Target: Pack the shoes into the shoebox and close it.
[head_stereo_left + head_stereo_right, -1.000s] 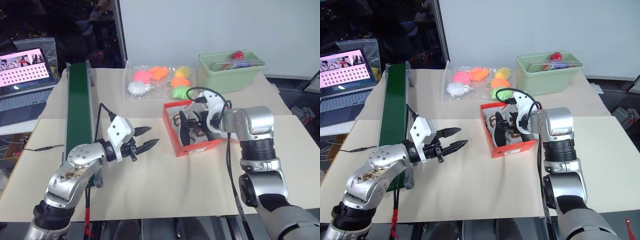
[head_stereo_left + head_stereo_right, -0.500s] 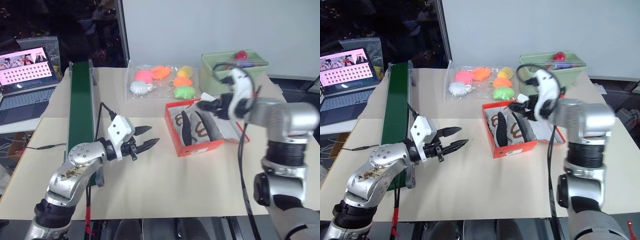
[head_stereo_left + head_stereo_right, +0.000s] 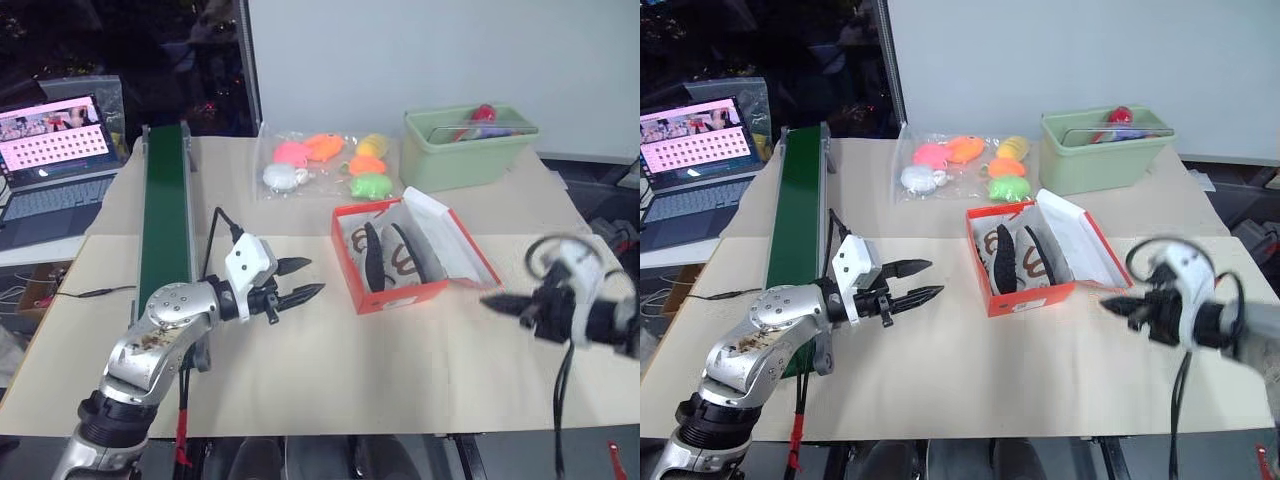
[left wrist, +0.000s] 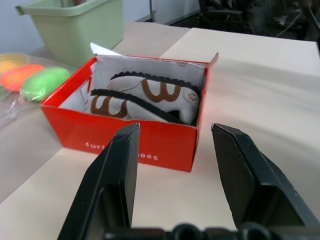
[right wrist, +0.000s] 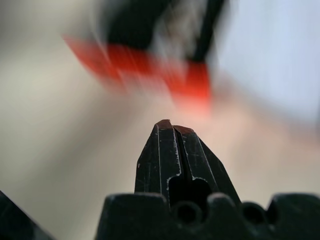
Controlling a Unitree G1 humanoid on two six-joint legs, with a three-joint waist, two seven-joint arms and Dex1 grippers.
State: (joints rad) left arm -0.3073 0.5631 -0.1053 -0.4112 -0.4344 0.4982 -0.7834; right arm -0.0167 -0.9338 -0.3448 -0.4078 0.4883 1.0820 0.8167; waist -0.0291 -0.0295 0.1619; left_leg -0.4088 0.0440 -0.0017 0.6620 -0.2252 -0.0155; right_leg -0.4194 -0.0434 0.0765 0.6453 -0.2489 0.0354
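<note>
Shoes (image 3: 388,256) in open shoebox (image 3: 410,297), between parted left fingers (image 3: 310,291) and closed, empty right fingers (image 3: 497,300)

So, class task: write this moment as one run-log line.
shoes: both in shoebox | lid: open | left gripper: open, empty, beside box | right gripper: shut, empty, clear of box | next: close lid

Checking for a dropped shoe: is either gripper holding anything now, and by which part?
Nothing is held. The left gripper is open and empty; the right gripper is shut on nothing. Both shoes lie in the shoebox.
</note>
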